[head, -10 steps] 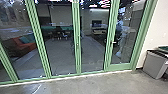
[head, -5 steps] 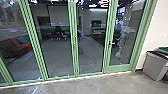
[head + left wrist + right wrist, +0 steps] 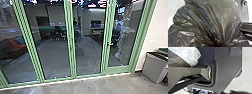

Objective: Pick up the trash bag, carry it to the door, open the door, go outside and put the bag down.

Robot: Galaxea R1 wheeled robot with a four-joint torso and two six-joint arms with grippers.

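Bag of shiny, dark, thin plastic (image 3: 205, 18) is close by the left gripper, its folds running together into a gather. Whether the left jaws are clenched on it: cannot tell. Right gripper, released or clenched: cannot tell; crumpled whitish plastic (image 3: 191, 56) near it.

Ahead of the jaws, left to right: red-orange couch (image 3: 16, 47) behind glass; tall glass doors in green frames (image 3: 71, 42), apparently closed; small metal door handle (image 3: 110, 44); grey boxy bin with dark top (image 3: 155, 67) near the pale wall.

Risks (judged): thin plastic may tear at the gather if the load hangs there. Reaching for the handle with a bag-bearing arm could drop or swing the load. Slack plastic may catch on the frame or underfoot. An angled approach could miss the handle.
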